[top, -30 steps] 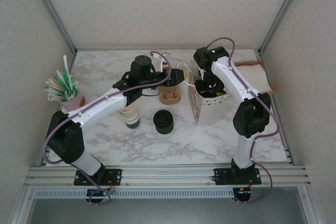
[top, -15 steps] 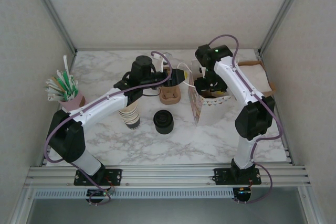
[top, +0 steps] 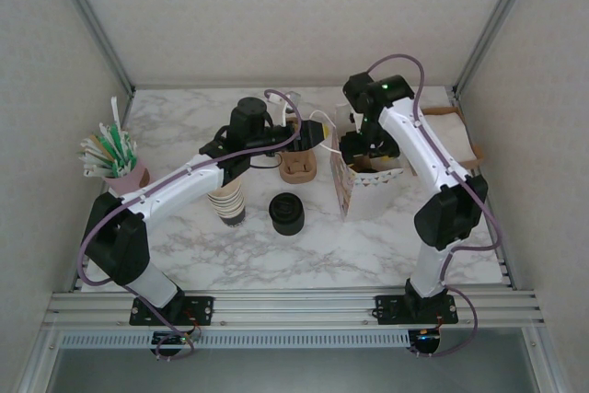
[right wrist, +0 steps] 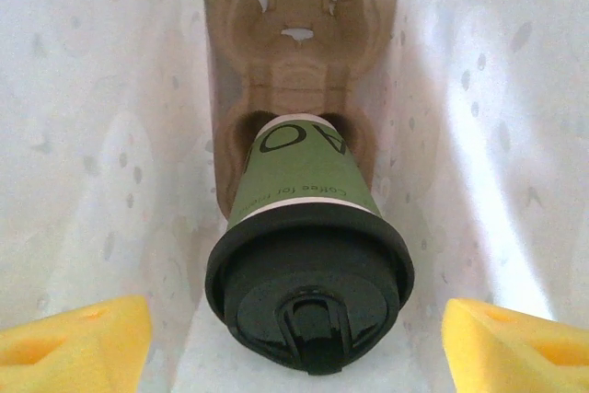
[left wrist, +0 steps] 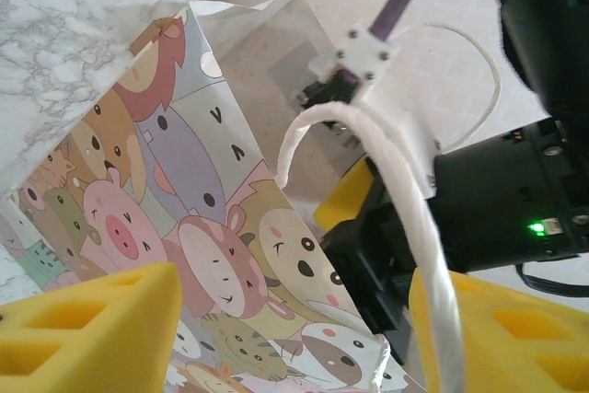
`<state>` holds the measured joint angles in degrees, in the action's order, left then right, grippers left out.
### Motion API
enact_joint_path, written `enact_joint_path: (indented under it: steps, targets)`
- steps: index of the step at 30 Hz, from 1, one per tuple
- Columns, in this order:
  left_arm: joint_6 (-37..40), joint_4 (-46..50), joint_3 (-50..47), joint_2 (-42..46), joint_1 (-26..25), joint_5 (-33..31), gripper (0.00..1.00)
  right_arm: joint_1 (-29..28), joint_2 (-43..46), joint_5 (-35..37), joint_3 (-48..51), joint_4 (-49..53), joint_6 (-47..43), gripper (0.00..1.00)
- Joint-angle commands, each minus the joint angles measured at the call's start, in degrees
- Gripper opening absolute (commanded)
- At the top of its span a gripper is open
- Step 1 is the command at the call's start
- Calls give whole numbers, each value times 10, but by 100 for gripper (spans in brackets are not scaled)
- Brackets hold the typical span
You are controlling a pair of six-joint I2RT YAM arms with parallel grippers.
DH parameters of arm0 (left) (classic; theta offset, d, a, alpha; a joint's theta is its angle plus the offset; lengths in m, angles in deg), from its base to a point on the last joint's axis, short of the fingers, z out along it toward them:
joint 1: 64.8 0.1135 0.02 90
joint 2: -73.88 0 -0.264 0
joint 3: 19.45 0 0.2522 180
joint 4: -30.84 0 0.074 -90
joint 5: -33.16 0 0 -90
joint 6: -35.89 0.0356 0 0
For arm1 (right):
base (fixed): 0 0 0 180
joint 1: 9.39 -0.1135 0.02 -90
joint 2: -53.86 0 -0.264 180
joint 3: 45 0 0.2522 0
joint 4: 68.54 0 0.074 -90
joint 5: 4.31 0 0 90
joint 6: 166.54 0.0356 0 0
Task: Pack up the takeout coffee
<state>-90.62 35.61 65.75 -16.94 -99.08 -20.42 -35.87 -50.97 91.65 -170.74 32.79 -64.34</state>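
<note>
Right wrist view: coffee seated inside the bag, both grippers spread.
The takeout coffee [right wrist: 308, 227] is seen seated in a well of the cardboard carrier [right wrist: 299, 34], enclosed by the white inner walls of the paper bag [right wrist: 92, 135]. The right gripper [right wrist: 296, 342] is held spread over it, its yellow pads [right wrist: 74, 338] well apart from the black lid. The left gripper [left wrist: 294, 338] is likewise spread, and the bag's white cord handle [left wrist: 425, 255] is passed between its pads, unpinched, beside the cartoon-printed wall.

my white marble-patterned surface [top: 359, 246] sits boxed in by pale textured walls [top: 276, 16] on three sides, aluminium posts [top: 92, 25] at the corners, a grooved rail [top: 294, 306] along my near edge; light seems soft.
</note>
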Motion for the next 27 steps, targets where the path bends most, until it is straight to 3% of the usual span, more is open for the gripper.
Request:
enact_joint_path:
  steps: [1,27]
  targets:
    - [-8,-21,11,-5,2,7,66,-6,26,6,-22,27,4,83]
    - [-7,-13,17,-3,2,0,66,-36,91,18,-78,65,15,83]
